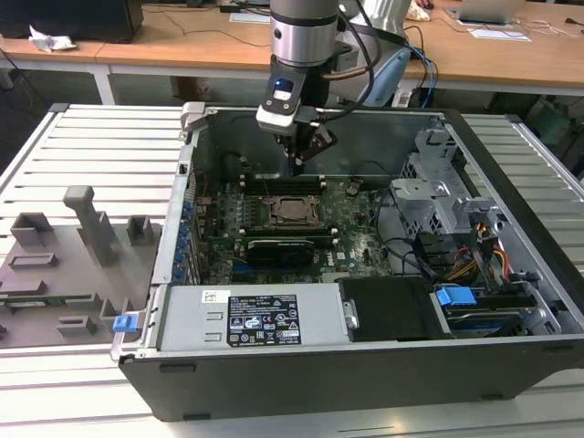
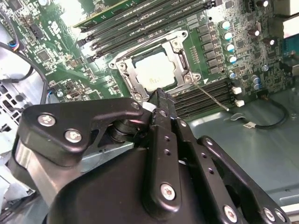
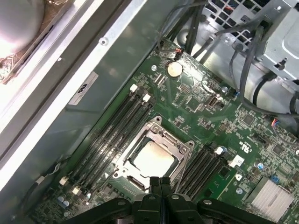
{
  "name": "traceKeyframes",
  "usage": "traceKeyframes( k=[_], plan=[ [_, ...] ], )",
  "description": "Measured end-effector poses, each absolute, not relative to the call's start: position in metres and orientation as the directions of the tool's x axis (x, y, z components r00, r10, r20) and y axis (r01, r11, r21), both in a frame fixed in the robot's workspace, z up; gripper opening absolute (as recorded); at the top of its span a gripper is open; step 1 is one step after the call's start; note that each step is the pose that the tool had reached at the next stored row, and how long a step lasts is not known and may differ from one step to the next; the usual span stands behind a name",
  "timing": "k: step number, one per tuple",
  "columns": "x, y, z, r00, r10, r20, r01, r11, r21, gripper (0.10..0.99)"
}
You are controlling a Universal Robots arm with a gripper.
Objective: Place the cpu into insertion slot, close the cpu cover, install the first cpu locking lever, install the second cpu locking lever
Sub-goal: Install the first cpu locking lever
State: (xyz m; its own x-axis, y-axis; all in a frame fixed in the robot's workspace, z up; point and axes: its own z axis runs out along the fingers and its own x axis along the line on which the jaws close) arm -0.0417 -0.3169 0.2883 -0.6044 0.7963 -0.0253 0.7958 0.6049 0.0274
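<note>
We find the gripper (image 1: 297, 164) hanging inside the open computer case (image 1: 319, 374), which stands on the ribbed grey counter (image 1: 100, 146). In the exterior view it is above the green circuit board (image 1: 358, 219), just beyond the insertion slot (image 1: 277, 212).

In both wrist views the gripper (image 2: 159, 93) (image 3: 160, 180) has its fingers pressed together, and we see nothing between them. Its tip is near the edge of the socket, but we cannot tell whether it touches.

The cpu (image 2: 153, 71) (image 3: 152, 158) sits flat in the insertion slot, its pale metal top facing up. The cpu cover (image 2: 180, 58) (image 3: 156, 135) lies down around it, with the chip showing through the square window.

In the second wrist view we note a thin metal lever (image 2: 211, 96) jutting from one corner of the frame across the nearby black memory slots (image 2: 205, 100). We cannot tell whether it is latched. Further memory slots (image 3: 112, 135) run along the other side of the socket.
</note>
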Motion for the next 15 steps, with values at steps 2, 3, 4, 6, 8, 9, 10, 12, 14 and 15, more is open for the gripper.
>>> traceKeyframes(
  k=[2, 3, 4, 6, 8, 9, 10, 12, 14, 15],
  plan=[
    [-0.0417, -0.3169, 0.2883, -0.620, 0.784, -0.025, 0.783, 0.621, 0.027, 0.106],
    [-0.0417, -0.3169, 0.2883, -0.629, 0.777, -0.025, 0.777, 0.629, 0.027, 0.106],
    [-0.0417, -0.3169, 0.2883, -0.635, 0.772, -0.025, 0.772, 0.636, 0.027, 0.106],
    [-0.0418, -0.3169, 0.2883, -0.655, 0.756, -0.025, 0.755, 0.655, 0.027, 0.106],
    [-0.0417, -0.3169, 0.2883, -0.673, 0.740, -0.025, 0.739, 0.673, 0.027, 0.106],
    [-0.0417, -0.3169, 0.2883, -0.678, 0.734, -0.025, 0.734, 0.679, 0.027, 0.106],
    [-0.0417, -0.3169, 0.2883, -0.695, 0.719, -0.025, 0.718, 0.695, 0.027, 0.106],
    [-0.0417, -0.3169, 0.2883, -0.719, 0.694, -0.025, 0.694, 0.720, 0.027, 0.106],
    [-0.0417, -0.3169, 0.2883, -0.741, 0.671, -0.025, 0.671, 0.741, 0.027, 0.106],
    [-0.0418, -0.3169, 0.2883, -0.748, 0.663, -0.025, 0.663, 0.748, 0.027, 0.106]
  ],
)
